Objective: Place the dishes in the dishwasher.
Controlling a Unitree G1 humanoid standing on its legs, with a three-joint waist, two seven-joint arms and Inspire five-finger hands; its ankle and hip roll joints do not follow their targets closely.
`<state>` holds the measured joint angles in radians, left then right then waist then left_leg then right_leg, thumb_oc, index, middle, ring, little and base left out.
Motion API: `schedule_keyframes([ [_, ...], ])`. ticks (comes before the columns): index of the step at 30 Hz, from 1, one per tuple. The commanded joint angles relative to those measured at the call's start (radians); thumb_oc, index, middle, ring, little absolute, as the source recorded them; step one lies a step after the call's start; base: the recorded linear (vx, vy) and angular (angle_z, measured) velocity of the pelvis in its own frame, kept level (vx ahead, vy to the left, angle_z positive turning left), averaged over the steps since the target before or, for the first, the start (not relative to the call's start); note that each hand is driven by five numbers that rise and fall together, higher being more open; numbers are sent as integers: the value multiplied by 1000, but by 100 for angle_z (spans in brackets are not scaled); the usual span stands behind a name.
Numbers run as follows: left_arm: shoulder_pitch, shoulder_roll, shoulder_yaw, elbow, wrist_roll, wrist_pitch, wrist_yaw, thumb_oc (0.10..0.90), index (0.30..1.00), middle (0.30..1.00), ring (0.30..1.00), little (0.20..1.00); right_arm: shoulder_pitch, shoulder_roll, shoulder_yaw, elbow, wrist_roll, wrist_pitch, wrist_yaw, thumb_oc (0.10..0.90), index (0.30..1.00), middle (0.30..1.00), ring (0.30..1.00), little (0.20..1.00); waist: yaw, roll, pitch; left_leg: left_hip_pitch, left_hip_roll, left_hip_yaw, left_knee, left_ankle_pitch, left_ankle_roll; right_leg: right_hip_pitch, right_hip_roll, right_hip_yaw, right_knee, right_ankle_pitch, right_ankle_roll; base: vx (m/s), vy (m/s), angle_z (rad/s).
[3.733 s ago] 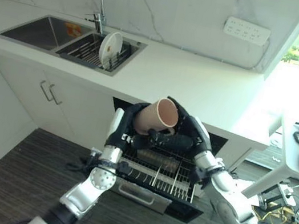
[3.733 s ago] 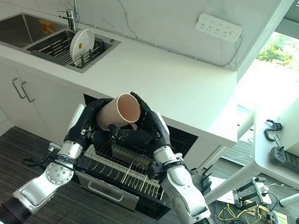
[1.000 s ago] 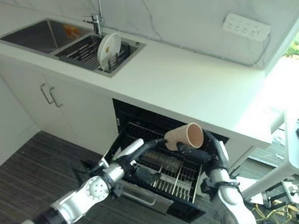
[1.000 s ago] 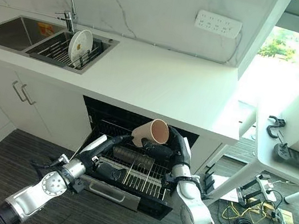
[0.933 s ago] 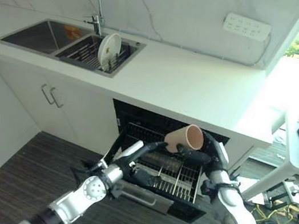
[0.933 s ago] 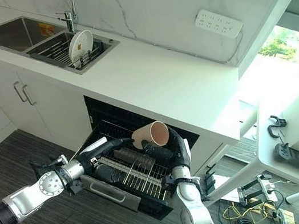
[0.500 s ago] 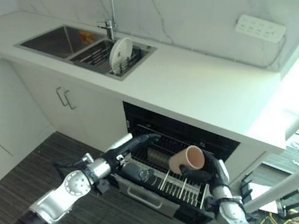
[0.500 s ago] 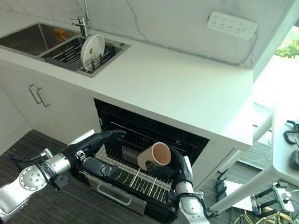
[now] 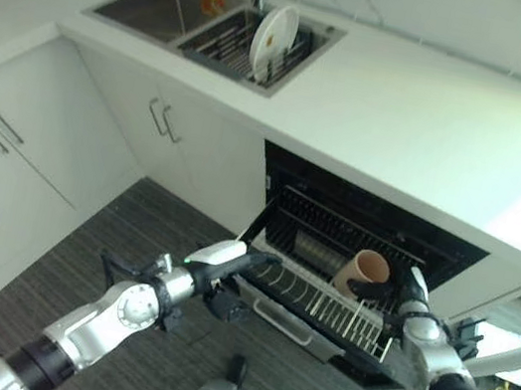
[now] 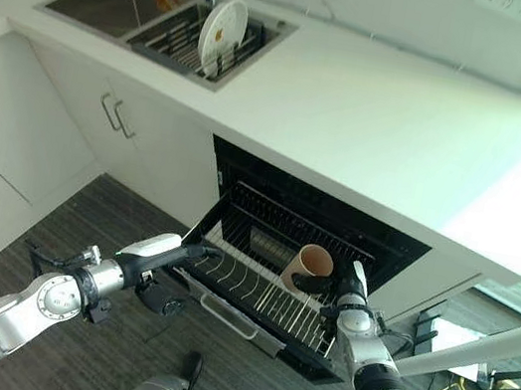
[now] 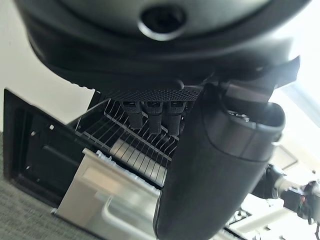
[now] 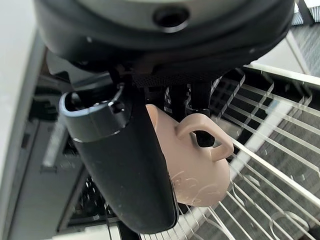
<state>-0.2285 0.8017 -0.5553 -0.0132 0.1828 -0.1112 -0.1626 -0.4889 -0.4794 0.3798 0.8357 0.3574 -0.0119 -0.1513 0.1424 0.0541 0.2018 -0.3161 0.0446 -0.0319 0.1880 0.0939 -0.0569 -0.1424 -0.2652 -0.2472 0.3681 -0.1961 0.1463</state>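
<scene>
A pink mug (image 9: 364, 271) with a handle is in my right hand (image 9: 408, 294), which is shut on it, fingers (image 12: 202, 136) through the handle and thumb (image 12: 125, 165) along its side. The mug (image 12: 196, 167) hangs low over the right part of the pulled-out wire rack (image 9: 316, 308) of the dishwasher, mouth tilted upward. I cannot tell whether it touches the wires. My left hand (image 9: 227, 261) is open, its straight fingers (image 11: 150, 116) reaching the rack's front left corner (image 10: 202, 250). A white plate (image 10: 222, 25) stands upright in the sink's drying rack.
A pale oblong panel lies beneath the wires of the dishwasher rack. The sink (image 9: 167, 7) and tap are at the far left of the white counter (image 10: 385, 116). Cabinet doors (image 9: 181, 131) stand left of the dishwasher. A striped dark floor (image 10: 84, 224) lies below.
The camera has tilted down. My right hand has lowered the mug from above the rack to just over its wires. The left hand has moved down to the rack's front left corner.
</scene>
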Motion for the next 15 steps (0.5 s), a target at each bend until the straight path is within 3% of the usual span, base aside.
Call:
schedule_keyframes([
  [1, -112, -19, 34, -68, 27, -59, 51, 800, 900, 900, 900, 900, -99, -32, -8, -53, -1, -89, -6, 400, 300, 300, 300, 300, -5, -13, -31, 33, 53, 15, 112, -192, -3, -38, -36, 29, -68, 114, 17, -87, 20, -3],
  [8, -222, -19, -79, -52, 101, -45, 81, 800, 900, 900, 900, 900, -136, -10, 46, 41, -35, -82, 1, 400, 300, 300, 300, 300, -31, 5, 33, 10, 45, 30, 112, -180, -2, -68, -44, 41, -68, 135, 18, -82, 46, -6],
  [15, -227, -26, -71, -33, 108, -27, 119, 800, 900, 900, 900, 900, -84, 22, 41, 74, -78, -82, -9, 400, 300, 300, 300, 300, -46, 12, 60, 11, 43, 49, 112, -179, -2, -77, -47, 47, -68, 146, 18, -36, 26, -2],
])
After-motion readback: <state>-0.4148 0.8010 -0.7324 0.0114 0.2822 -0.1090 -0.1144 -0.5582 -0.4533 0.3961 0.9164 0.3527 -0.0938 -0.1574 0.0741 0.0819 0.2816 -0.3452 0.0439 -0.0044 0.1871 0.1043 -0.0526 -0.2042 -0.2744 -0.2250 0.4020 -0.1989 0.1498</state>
